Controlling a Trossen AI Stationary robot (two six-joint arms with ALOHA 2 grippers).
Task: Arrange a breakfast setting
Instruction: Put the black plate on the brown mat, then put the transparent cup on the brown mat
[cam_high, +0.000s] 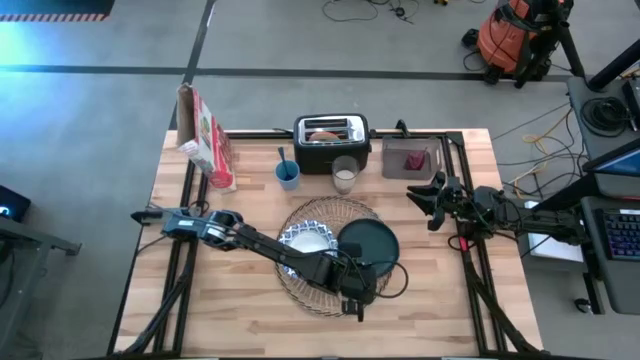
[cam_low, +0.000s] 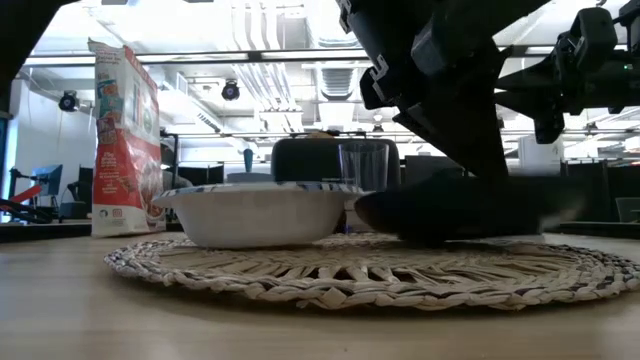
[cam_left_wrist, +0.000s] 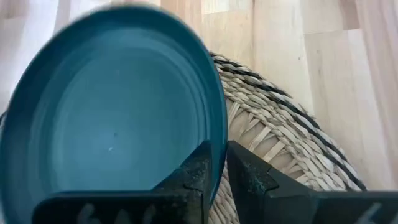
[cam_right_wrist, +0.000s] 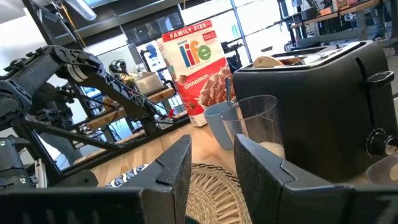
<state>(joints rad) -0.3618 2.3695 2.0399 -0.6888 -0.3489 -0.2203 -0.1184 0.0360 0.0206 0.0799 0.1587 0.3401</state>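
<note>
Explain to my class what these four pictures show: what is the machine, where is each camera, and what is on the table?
It is a robot with two dark arms at a wooden table. One camera looks down from above, one sits at table height, and one rides on each wrist. On the table lies a woven placemat bearing a patterned bowl and a teal plate. The left gripper pinches the plate's rim. The right gripper waits open beside the mat. Behind stand a toaster, a glass of milk, a blue cup and a cereal box.
</note>
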